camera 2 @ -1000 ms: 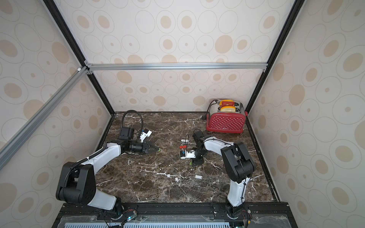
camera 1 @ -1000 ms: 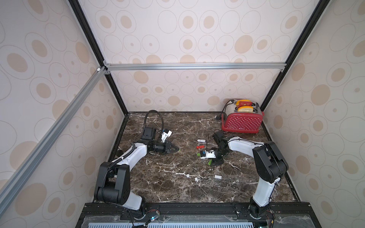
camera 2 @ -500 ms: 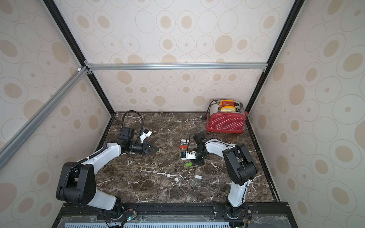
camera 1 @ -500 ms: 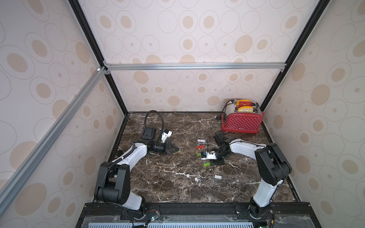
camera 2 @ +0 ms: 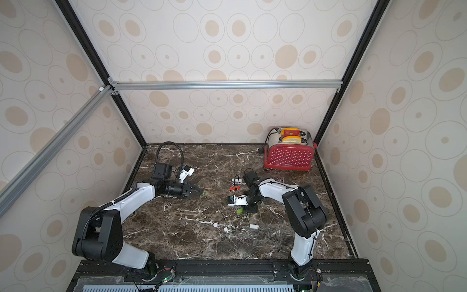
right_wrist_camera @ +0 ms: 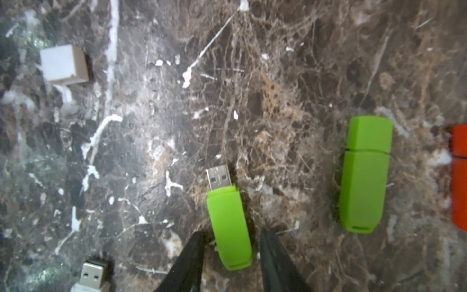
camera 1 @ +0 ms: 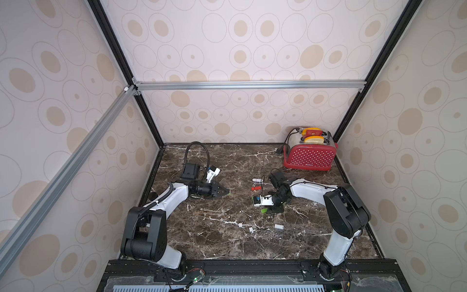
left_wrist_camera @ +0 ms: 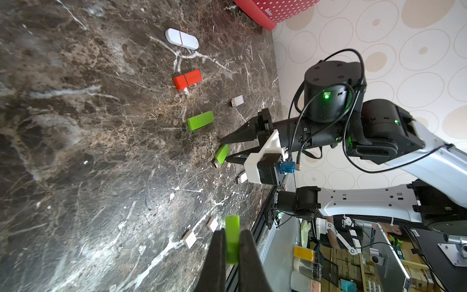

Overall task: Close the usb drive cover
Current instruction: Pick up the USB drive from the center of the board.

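Right wrist view: right gripper (right_wrist_camera: 232, 232) fingers spread astride the uncapped green usb drive (right_wrist_camera: 228, 220). Left gripper (left_wrist_camera: 232, 236) pinches the green cover (left_wrist_camera: 232, 223).

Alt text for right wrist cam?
An uncapped green USB drive lies on the marble table, its rear between the fingers of the open right end effector. A capped green drive, a white cap and a white uncapped drive lie nearby.

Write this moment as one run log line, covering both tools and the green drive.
left tool: shut on green cap | right tool: open, astride uncapped green drive | task: green cap not yet fitted
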You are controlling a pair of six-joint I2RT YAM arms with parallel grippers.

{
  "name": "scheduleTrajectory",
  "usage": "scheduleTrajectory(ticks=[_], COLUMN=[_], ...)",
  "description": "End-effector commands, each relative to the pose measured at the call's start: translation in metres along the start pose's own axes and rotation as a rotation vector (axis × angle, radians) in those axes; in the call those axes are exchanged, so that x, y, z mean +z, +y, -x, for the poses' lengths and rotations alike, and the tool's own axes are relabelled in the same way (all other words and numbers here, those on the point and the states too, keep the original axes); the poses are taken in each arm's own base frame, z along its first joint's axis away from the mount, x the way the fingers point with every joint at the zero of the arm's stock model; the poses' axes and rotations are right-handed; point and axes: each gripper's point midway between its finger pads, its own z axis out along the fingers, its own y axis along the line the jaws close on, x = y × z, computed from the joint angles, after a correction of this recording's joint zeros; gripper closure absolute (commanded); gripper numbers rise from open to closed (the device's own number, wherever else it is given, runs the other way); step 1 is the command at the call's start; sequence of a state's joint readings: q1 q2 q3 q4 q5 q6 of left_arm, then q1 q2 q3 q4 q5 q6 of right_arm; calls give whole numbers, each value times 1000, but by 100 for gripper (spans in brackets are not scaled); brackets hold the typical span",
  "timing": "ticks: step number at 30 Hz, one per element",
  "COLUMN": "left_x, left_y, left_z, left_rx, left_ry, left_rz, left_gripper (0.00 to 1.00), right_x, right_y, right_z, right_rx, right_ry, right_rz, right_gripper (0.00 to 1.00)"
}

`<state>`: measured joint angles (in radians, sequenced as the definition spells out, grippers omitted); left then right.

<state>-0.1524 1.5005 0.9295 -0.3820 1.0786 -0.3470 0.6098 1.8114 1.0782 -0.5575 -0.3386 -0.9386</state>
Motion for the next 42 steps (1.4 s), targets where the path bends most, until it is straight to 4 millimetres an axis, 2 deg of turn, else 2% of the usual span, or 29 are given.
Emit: scheduleTrajectory(ticks=[1,10,14,17,25,28,32,36,42], left_x=[-3,-3,-2,-1,3,5,9,15,26], left_y=[-3,-2,-3,-4,-9,-12,-24,-31,-34], left_z=[5,6,6,8,23,24,20,11,-5], left_rx=[32,28,25,7,-51,-62,-38,-29,1], left_ry=[-7,-7,-9,-19,-98,-107,-73,-26,47], left_rz=[-1,-1,-3,-20,-108,-138,-176,-190,-181], left_gripper=[100,100,100,100,100,100,100,100,100], right_x=[13,9,2,-11,-62,-75,-81,-83,-86], right_y=[15,10,3,-5,-25,-25,-10,-10,-17], right_z=[-11,-9,-3,14,80,99,129,142,144], right_rx=[21,22,35,59,140,116,18,-17,-27], right_ry=[51,47,27,-40,-333,-397,-485,-525,-516], right_rz=[67,38,-3,-48,-139,-167,-174,-206,-242], right_gripper=[65,85,89,90,96,100,100,100,100])
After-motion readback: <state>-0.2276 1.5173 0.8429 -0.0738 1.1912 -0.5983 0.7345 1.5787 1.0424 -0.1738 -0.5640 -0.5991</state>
